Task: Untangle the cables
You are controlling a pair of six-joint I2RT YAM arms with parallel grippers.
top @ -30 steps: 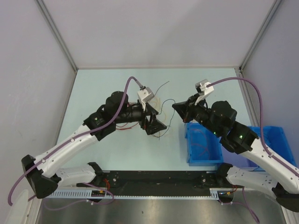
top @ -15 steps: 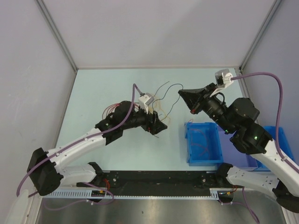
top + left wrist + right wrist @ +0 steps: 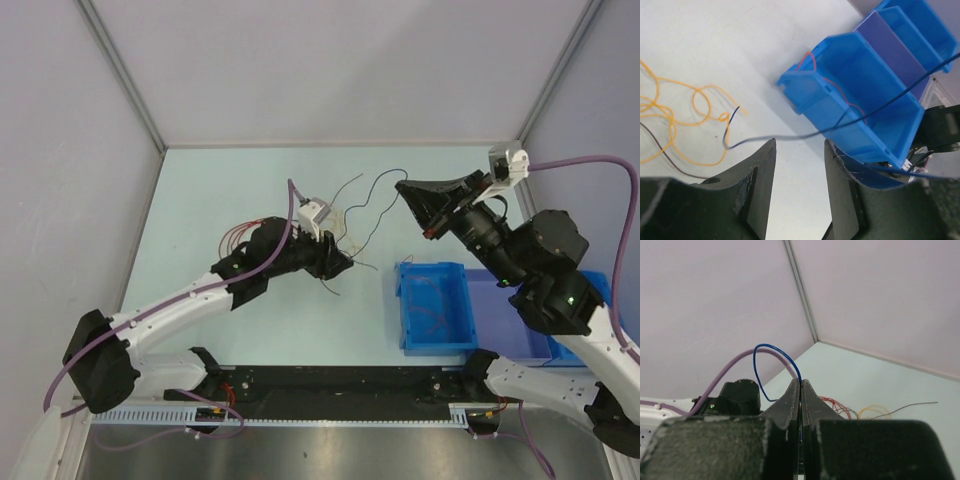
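The cables lie as a loose bunch mid-table: yellow loops, red loops beside my left arm, and a dark strand trailing toward the back. My right gripper is raised and shut on a blue cable, which loops out of its tips and hangs down toward the bunch. My left gripper sits low by the yellow loops, jaws apart with nothing between them. The blue cable crosses just past its fingertips, next to orange loops.
A blue bin stands right of centre with thin red wire in it. A mauve bin and another blue one sit beside it under my right arm. Grey walls enclose the table.
My right gripper has risen and drawn back to the right, pulling the blue cable out of the bunch. My left gripper has dropped lower and its jaws have narrowed.
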